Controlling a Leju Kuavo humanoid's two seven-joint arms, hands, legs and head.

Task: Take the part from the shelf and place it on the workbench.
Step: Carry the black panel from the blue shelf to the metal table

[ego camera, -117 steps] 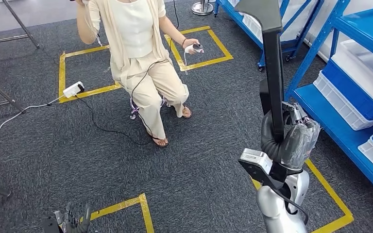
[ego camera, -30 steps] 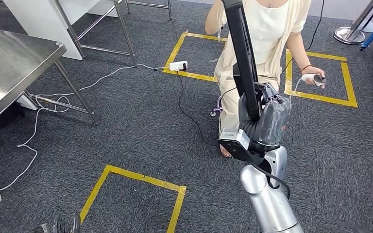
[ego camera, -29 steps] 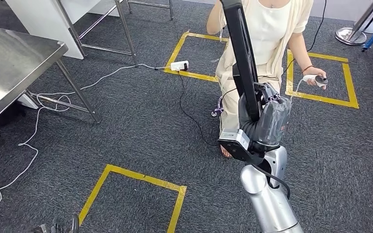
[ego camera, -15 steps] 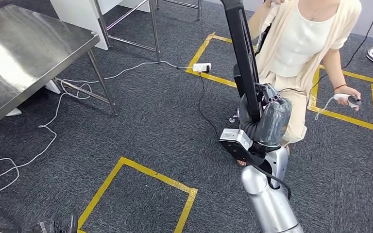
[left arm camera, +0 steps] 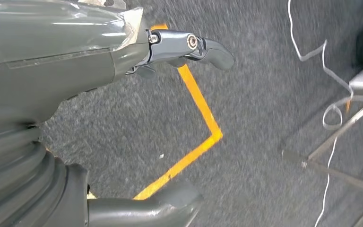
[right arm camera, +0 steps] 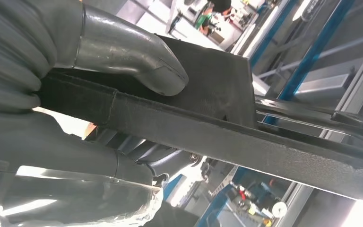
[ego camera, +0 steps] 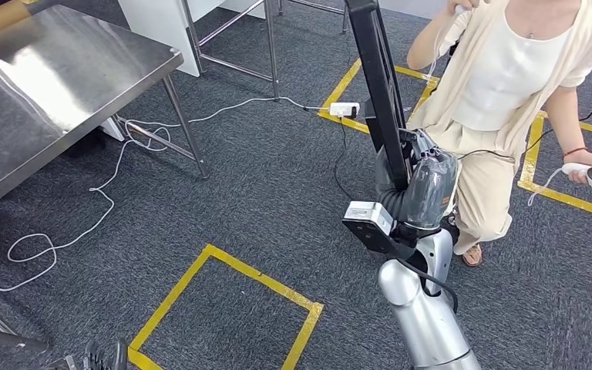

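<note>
My right hand (ego camera: 425, 189) grips a long black flat part (ego camera: 378, 85) that stands up from it and runs out of the top of the head view. In the right wrist view the thumb (right arm camera: 127, 54) presses on the black part (right arm camera: 246, 142). The steel workbench (ego camera: 38, 85) stands at the far left, well apart from the part. My left hand (ego camera: 100, 358) hangs low at the bottom left edge; in the left wrist view its fingers (left arm camera: 189, 45) are spread above the carpet and hold nothing.
A person in cream clothes (ego camera: 509, 100) sits close to the right of my right arm, holding a controller (ego camera: 590, 176). White cables (ego camera: 100, 208) and a power strip (ego camera: 344, 110) lie on the grey carpet. Yellow tape squares (ego camera: 239, 270) mark the floor.
The camera has turned left: the blue shelves have left the picture, and the workbench has come in and grown larger. The right hand holds the part the same way.
</note>
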